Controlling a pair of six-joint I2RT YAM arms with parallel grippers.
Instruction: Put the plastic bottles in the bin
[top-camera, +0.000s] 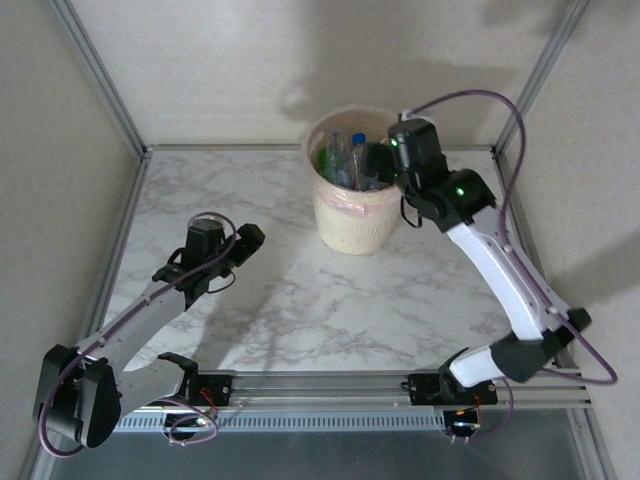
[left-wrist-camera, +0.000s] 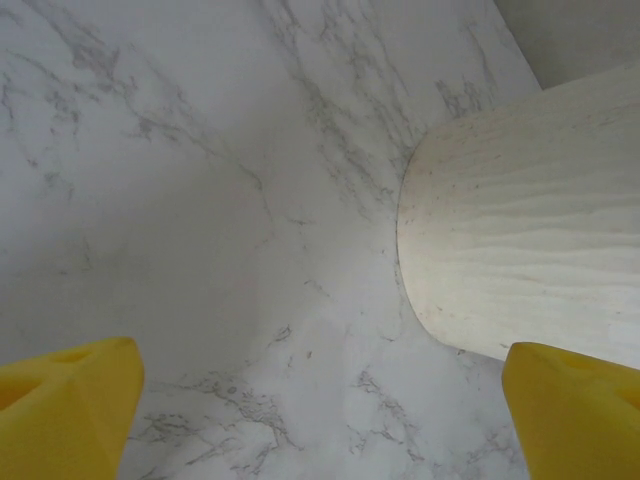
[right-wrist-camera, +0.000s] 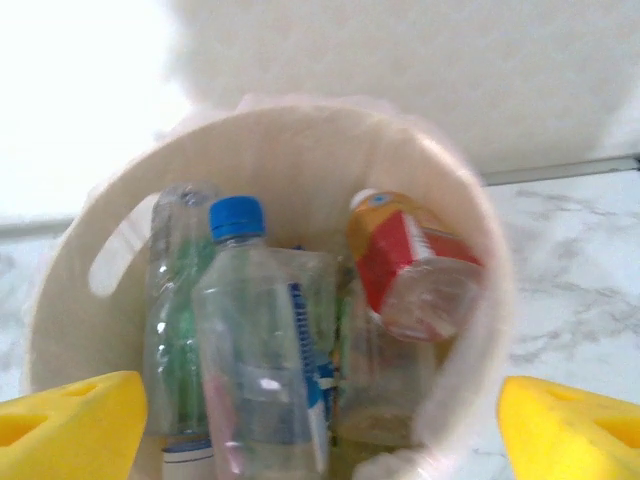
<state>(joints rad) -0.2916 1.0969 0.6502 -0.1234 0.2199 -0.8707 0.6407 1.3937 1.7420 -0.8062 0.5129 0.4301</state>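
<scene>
Now: Bottles in the Bin, Both Grippers Spread Wide

Nearest, on the metal rail (top-camera: 330, 385) along the near edge of the marble table (top-camera: 300, 310): the two arm bases, one left, one right.

Farther in, on the left: left gripper (top-camera: 247, 240) low over bare tabletop, nearer than the bin (top-camera: 355, 228) and to its left, apart from it. Seen from the left wrist, yellow fingers (left-wrist-camera: 70, 400) at the two lower corners, spread wide, nothing between them but marble. Ahead on the right, the bin's cream wall, finely speckled, base on the table.

Farther still, past mid-table toward the far edge: the bin upright, its pinkish liner (top-camera: 350, 205) folded over the rim and bunched around the upper wall.

Beside it on the right: right gripper (top-camera: 378, 160) at the bin's right rim, above the opening. Seen from the right wrist, its yellow fingers likewise at the lower corners, wide apart, pinching nothing, facing down into the mouth.

Inside the bin: the plastic bottles (top-camera: 345, 160), packed close and leaning together.
- clear bottle (right-wrist-camera: 265, 340), blue cap, in the middle
- green-tinted bottle (right-wrist-camera: 180, 300) to its left, against the wall
- brown-orange bottle (right-wrist-camera: 405, 260) with a red label to its right, tilted, cap end up

Others lower down, too jumbled to tell apart.
</scene>
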